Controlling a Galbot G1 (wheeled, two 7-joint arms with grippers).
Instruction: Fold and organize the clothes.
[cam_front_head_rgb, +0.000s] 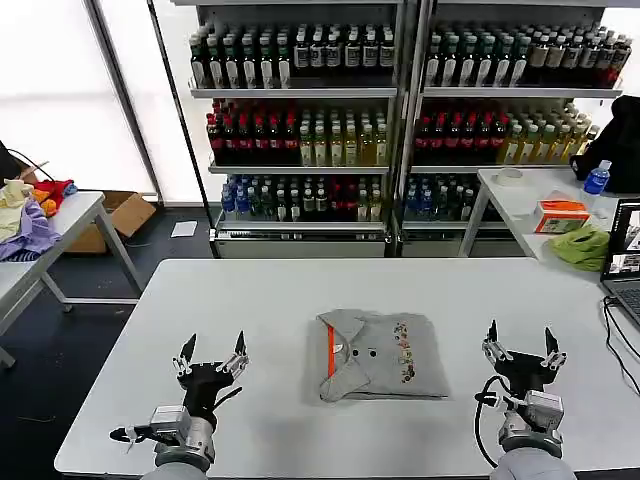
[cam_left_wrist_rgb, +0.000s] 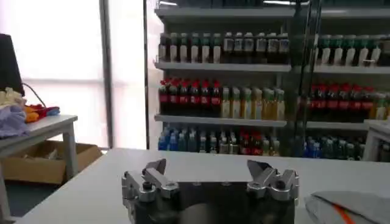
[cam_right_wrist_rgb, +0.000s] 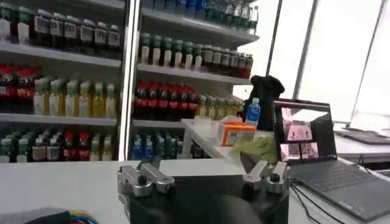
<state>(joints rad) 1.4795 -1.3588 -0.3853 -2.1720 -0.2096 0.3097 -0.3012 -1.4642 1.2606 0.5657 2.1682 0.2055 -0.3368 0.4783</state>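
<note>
**Inspector:** Position of the garment?

**Assistant:** The light grey short-sleeved shirt (cam_front_head_rgb: 381, 355) lies folded into a compact rectangle at the middle of the white table (cam_front_head_rgb: 300, 290). Its orange-lined neck placket faces the robot's left, and the small multicoloured cartoon print sits toward the robot's right. An edge of it also shows in the left wrist view (cam_left_wrist_rgb: 347, 207).

**Inspector:** Left arm?

**Assistant:** The left gripper (cam_front_head_rgb: 211, 359) hovers over the near part of the table, well to the left of the shirt and not touching it. Its fingers (cam_left_wrist_rgb: 153, 176) stand apart, holding nothing.

**Inspector:** Right arm?

**Assistant:** The right gripper (cam_front_head_rgb: 521, 345) is over the near table on the other side of the shirt, clear of it. Its fingers (cam_right_wrist_rgb: 144, 178) are likewise spread, with nothing between them.

**Inspector:** Surroundings?

**Assistant:** Shelves of bottled drinks (cam_front_head_rgb: 300, 110) stand behind the table. On a side table to the robot's right are a laptop (cam_right_wrist_rgb: 323, 164), an orange box (cam_front_head_rgb: 560, 215), a lime-green cloth (cam_front_head_rgb: 582, 246) and a blue-capped water bottle (cam_front_head_rgb: 597, 178). A heap of purple, red and yellow clothes (cam_front_head_rgb: 30, 210) rests on a table to the robot's left, beside a cardboard box (cam_front_head_rgb: 118, 215) on the floor.
</note>
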